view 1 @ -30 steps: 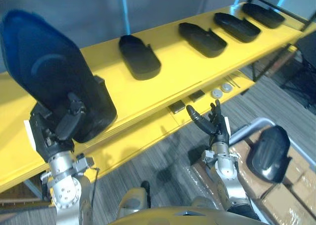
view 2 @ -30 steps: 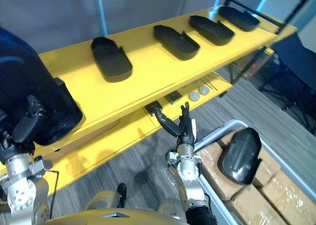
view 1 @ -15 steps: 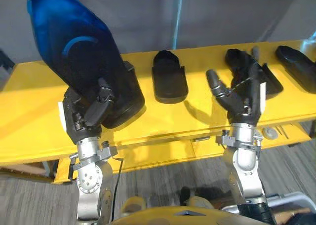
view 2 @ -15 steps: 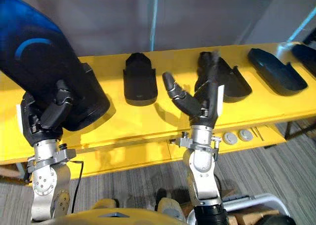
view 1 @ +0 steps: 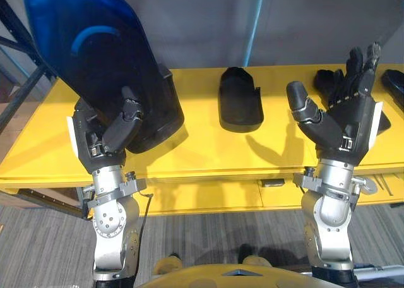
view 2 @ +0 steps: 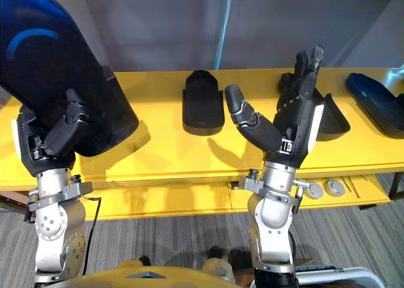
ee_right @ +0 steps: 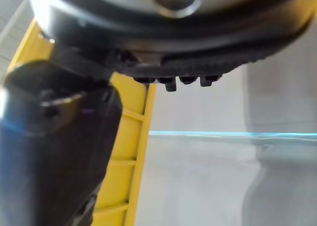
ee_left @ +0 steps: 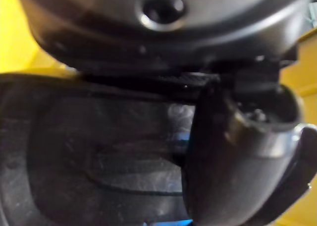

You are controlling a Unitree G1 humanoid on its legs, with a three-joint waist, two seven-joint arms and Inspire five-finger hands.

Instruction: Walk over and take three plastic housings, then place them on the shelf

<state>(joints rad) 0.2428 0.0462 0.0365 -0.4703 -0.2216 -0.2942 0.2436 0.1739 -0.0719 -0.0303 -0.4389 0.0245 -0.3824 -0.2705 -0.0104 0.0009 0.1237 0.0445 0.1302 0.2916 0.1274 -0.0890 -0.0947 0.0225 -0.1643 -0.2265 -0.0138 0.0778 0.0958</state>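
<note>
My left hand [view 1: 104, 133] is shut on a large dark plastic housing [view 1: 95, 54] with a blue sheen, held upright over the left part of the yellow shelf [view 1: 202, 155]; the housing's inside [ee_left: 94, 151] sits behind the thumb [ee_left: 233, 151] in the left wrist view. My right hand [view 1: 344, 120] is raised in front of the shelf, open, fingers straight, holding nothing. A black housing [view 1: 240, 102] lies on the shelf between the hands. Another housing [view 2: 325, 111] lies partly behind the right hand, and a third [view 2: 375, 102] sits at the far right.
A lower yellow shelf level [view 2: 189, 196] carries two round metal discs [view 2: 325, 188] at the right. A grey wall [view 1: 284, 23] stands behind the shelf. Grey carpet floor [view 1: 208, 244] lies below. A dark rack post [view 1: 19, 92] stands at the far left.
The camera has turned to face the shelf squarely. My right hand has risen from low by the cart to shelf height, open. The left hand keeps its hold on the big housing.
</note>
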